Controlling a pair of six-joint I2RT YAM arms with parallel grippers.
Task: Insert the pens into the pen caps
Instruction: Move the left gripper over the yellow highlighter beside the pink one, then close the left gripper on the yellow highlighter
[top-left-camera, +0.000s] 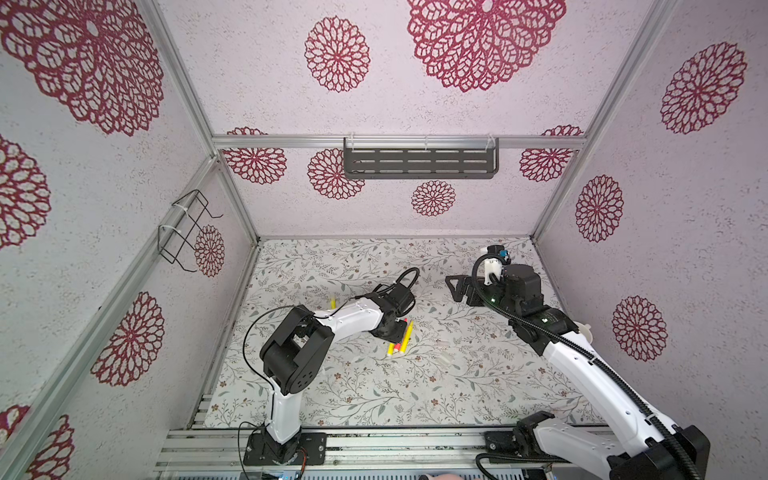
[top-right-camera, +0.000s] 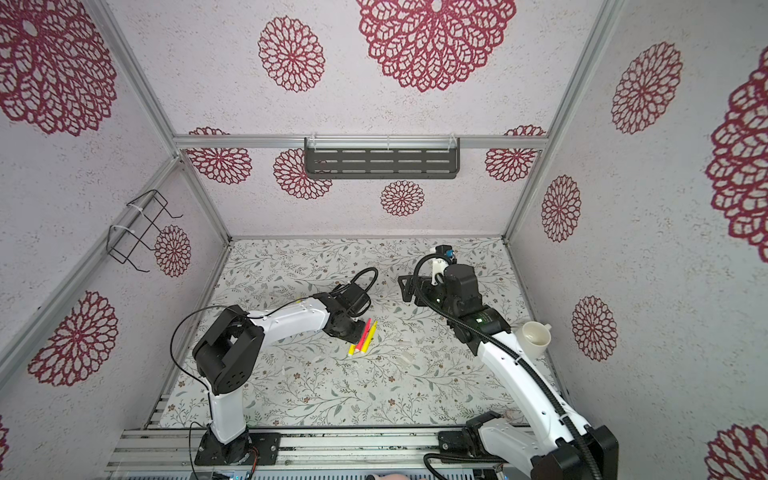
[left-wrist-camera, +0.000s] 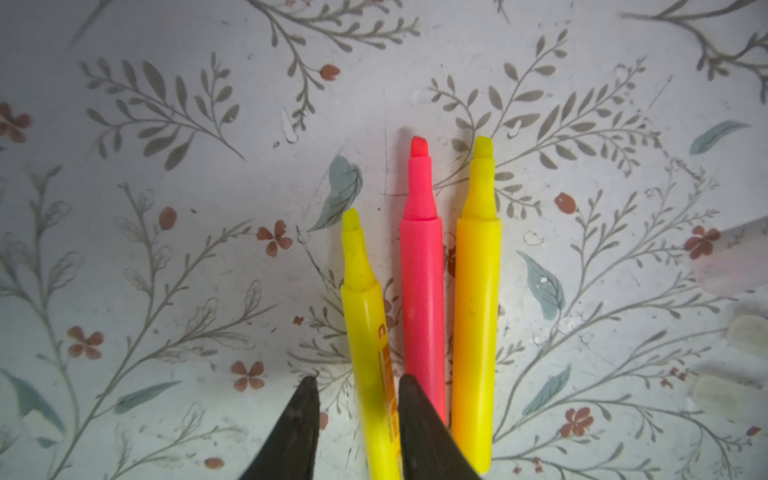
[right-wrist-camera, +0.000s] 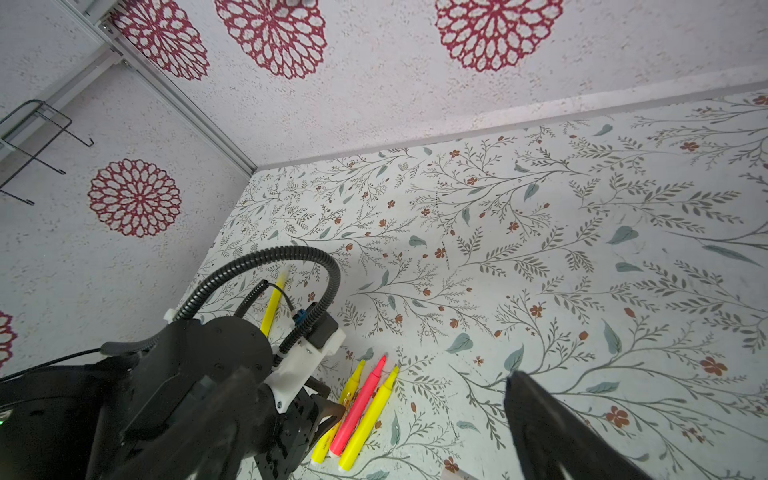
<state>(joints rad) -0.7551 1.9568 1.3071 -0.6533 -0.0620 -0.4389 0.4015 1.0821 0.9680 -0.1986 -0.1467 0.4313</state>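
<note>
1. the left gripper (left-wrist-camera: 359, 380) sits low over the table (left-wrist-camera: 166, 249), its jaws partly spread and straddling a yellow pen (left-wrist-camera: 365, 328).
2. bare table shows between one finger (left-wrist-camera: 297, 419) and the barrel. the other finger (left-wrist-camera: 419, 424) overlaps the barrel's edge, and whether it touches is unclear. the pen lies between the jaws but is not pinched.
3. the pink pen (left-wrist-camera: 422, 291) lies just outside that second finger, and a second yellow pen (left-wrist-camera: 476, 316) lies along its far side. all three are flat, nearly parallel and uncapped, with their tips pointing away from the gripper.
4. a fourth pen (right-wrist-camera: 274, 301), also yellow, lies apart from the others beyond the left arm. a thin cable crosses it in the right wrist view, and only a short stub of it shows in a top view (top-left-camera: 333, 303).
5. the right gripper (top-left-camera: 454, 287) hangs well apart from the pens, nearer the back wall, its jaws spread wide with nothing between them.
6. the pen caps (top-right-camera: 409, 357) lie on the table between the two arms, near the three pens. they are clear and faint against the floral print, so their number is hard to tell. in the left wrist view they are blurred pale shapes at the frame edge (left-wrist-camera: 746, 332).
7. in both top views the left gripper's fingers are hidden under its own wrist, and the pink pen and the yellow pen between the jaws are partly covered.
8. a white cup (top-right-camera: 536, 336) stands beside the right arm, and in a top view the arm covers most of it (top-left-camera: 587, 330).
</note>
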